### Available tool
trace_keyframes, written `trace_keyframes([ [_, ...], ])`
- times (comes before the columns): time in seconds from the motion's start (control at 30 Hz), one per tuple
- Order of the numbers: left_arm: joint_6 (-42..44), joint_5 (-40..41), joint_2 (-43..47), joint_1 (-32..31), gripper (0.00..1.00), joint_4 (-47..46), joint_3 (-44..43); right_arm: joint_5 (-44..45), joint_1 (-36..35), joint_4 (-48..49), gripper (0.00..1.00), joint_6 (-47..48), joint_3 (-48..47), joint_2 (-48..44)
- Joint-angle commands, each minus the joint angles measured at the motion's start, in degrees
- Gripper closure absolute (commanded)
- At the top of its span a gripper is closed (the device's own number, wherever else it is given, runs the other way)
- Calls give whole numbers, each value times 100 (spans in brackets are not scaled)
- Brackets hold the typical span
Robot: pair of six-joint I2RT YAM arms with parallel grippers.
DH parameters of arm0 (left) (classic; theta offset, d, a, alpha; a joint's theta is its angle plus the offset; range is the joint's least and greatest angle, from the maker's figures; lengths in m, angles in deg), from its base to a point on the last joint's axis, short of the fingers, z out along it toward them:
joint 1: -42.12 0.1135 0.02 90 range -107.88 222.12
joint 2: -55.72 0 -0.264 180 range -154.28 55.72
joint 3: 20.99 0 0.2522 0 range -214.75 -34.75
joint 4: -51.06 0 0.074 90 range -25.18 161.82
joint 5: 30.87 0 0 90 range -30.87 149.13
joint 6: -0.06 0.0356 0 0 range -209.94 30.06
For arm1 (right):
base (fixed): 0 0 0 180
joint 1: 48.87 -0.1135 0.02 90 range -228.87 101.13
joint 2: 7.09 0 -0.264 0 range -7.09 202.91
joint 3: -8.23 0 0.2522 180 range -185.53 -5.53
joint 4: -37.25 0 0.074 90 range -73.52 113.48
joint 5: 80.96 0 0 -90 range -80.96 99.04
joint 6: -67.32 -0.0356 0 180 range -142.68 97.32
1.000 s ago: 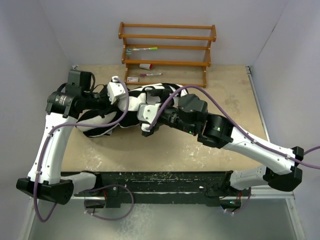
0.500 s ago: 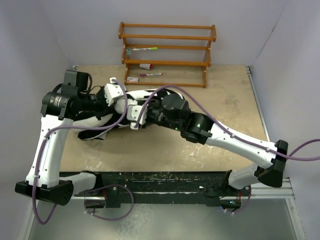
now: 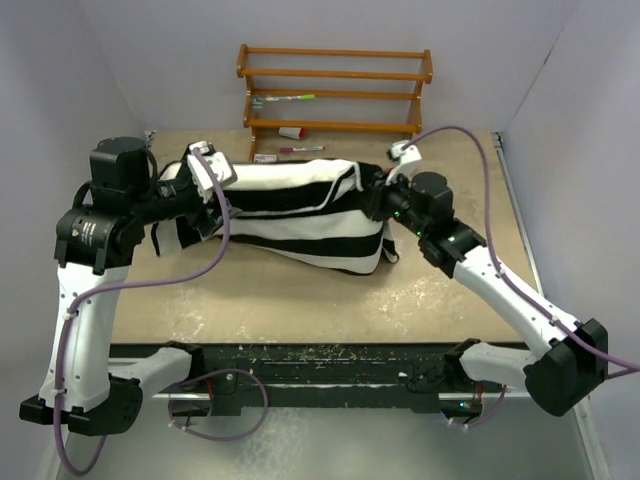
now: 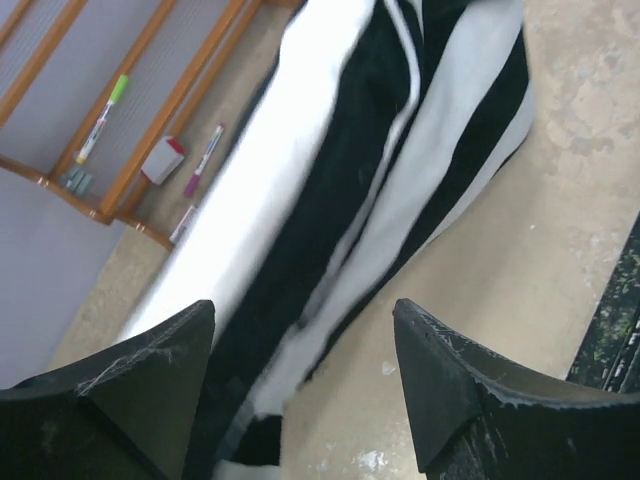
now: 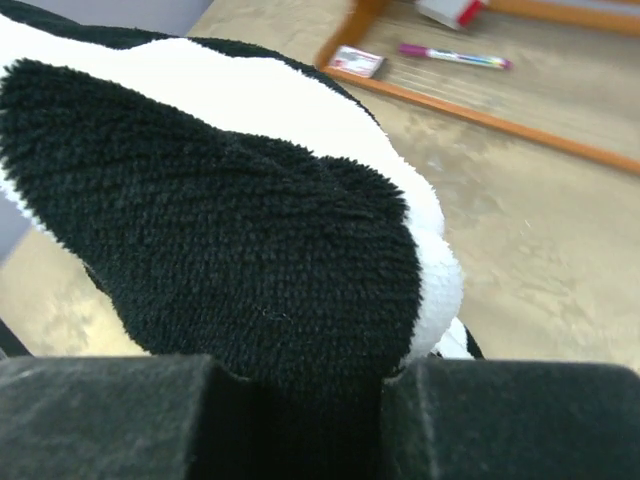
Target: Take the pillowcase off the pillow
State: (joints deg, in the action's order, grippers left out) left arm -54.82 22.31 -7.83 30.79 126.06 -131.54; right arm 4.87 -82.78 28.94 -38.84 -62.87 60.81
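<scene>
Looking at it, the soft black-and-white striped pillowcase [image 3: 300, 215] was held up in the air above the beige desk [image 3: 450, 285], right end effector [image 5: 298, 375] pinching one end, left end effector [image 4: 300, 310] wide and empty, pillow nowhere visible, so probably not out yet.

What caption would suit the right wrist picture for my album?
Right arm's jaws pinch a fold of the striped pillowcase, with the wooden rack and a pink marker behind.

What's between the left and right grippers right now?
The striped pillowcase fills that whole stretch, clearest in the top view. The right gripper is pinched on its end; the left gripper stands open at the other end.
</scene>
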Motion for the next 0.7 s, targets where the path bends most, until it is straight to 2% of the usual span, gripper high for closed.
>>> trace_keyframes([
  [0.0, 140, 565, 161, 17, 24, -647, 650, -266, 915, -419, 100, -1731, 137, -252],
  [0.1, 327, 1231, 406, 17, 24, -1121, 1493, -736, 1507, -479, 100, -1898, 308, -258],
  [0.23, 300, 1712, 482, 98, 24, -1677, 2231, -572, 1544, -501, 100, -1590, 354, -221],
  [0.43, -354, 1601, -503, 740, 26, -1990, 2321, -360, 1554, -606, 100, -1101, 223, 153],
  [0.67, -863, 2076, -1420, 857, 27, -3011, 2642, 130, 1554, -1259, 100, -467, 13, 485],
])
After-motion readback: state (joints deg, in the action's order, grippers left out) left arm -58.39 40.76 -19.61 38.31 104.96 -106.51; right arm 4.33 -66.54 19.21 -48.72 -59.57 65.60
